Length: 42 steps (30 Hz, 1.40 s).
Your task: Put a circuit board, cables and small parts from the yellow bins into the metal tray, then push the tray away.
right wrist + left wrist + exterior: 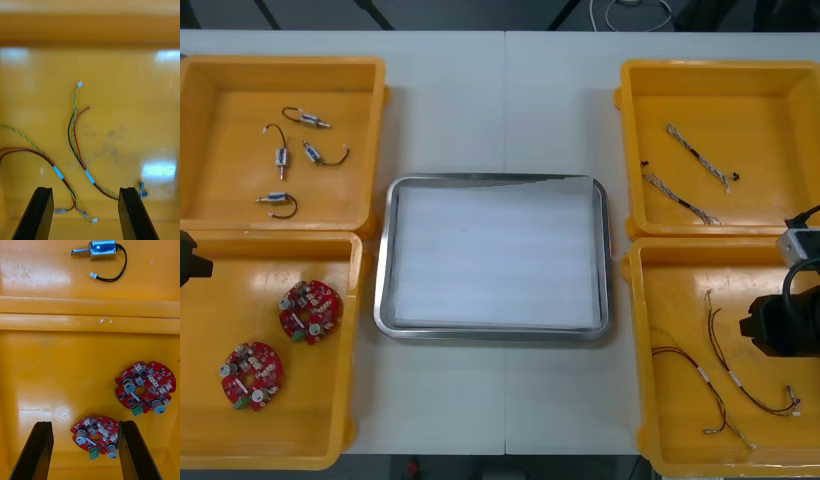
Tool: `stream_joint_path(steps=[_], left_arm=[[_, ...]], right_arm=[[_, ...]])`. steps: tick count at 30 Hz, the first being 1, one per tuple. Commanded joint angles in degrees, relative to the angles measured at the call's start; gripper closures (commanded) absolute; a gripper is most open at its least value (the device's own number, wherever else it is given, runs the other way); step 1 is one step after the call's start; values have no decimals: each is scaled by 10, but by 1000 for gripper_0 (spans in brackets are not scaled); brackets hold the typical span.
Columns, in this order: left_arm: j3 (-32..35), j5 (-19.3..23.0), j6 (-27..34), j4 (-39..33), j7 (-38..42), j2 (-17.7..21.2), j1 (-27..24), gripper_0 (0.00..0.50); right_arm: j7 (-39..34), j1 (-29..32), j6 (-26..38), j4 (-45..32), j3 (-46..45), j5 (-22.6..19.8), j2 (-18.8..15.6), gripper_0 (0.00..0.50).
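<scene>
With the tray (385, 260) unfilled, the left gripper (85, 423) hovers, fingers apart, over a circuit board (96, 437), and the right gripper (86, 189) likewise over cables (89, 176). Next likely comes lowering and clamping.

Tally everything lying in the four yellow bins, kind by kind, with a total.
Circuit boards: 2
Small metal parts: 4
Twisted blue and white cables: 2
Red and yellow cables: 2
Total: 10
</scene>
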Motion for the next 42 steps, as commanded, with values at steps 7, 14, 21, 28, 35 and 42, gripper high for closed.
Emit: stream_joint_path(steps=[7,14,21,28,35,42], left_arm=[[20,26,-91,-34,-4,22,123,0],[19,39,-156,-42,-10,28,188,0],[2,42,-224,-41,-17,36,246,0],[-20,35,-266,-41,-17,38,270,0],[-42,28,-286,-34,-14,38,282,0],[-63,21,-313,-10,-18,38,285,0]], right_arm=[[26,110,-68,-32,-4,-16,-31,0],[42,165,-165,-27,18,-11,-45,0],[50,191,-234,6,40,2,-55,0],[61,201,-284,47,64,8,-57,0],[64,202,-338,87,98,20,-65,0],[71,212,-344,92,112,23,-77,0]])
